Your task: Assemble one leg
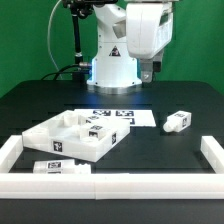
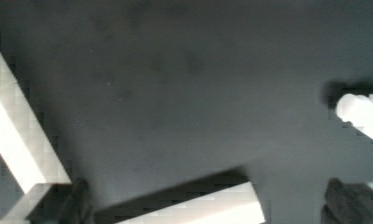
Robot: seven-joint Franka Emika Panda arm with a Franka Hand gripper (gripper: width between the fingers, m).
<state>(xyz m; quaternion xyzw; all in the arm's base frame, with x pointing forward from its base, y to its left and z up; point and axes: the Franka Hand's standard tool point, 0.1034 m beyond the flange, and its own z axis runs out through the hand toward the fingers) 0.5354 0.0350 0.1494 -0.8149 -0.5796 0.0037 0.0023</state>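
The leg [image 1: 177, 121] lies on its side on the black table [image 1: 185, 95], towards the exterior view's right, well apart from the white tray-shaped part [image 1: 75, 135] on the exterior view's left and just off the corner of the marker board [image 1: 117, 117]. Its long axis runs flat along the tabletop on a shallow diagonal. One end points towards the camera and the exterior view's left; the other end points away and to the right, and a black-and-white tag shows on that end. Nothing touches it. The arm [image 1: 150, 30] stands at the back of the table, folded high. Its large white upper link leans towards the exterior view's right, and the gripper [image 1: 148, 72] hangs below it, pointing down, clear of the table and well above the leg's height. In the wrist view the two dark fingers [image 2: 41, 205] sit far apart at opposite sides of the picture, so the gripper [image 2: 197, 200] is spread wide with nothing held between them. A blurred white blob [image 2: 361, 110] at the edge of that view may be the leg, but it is too soft to be sure.
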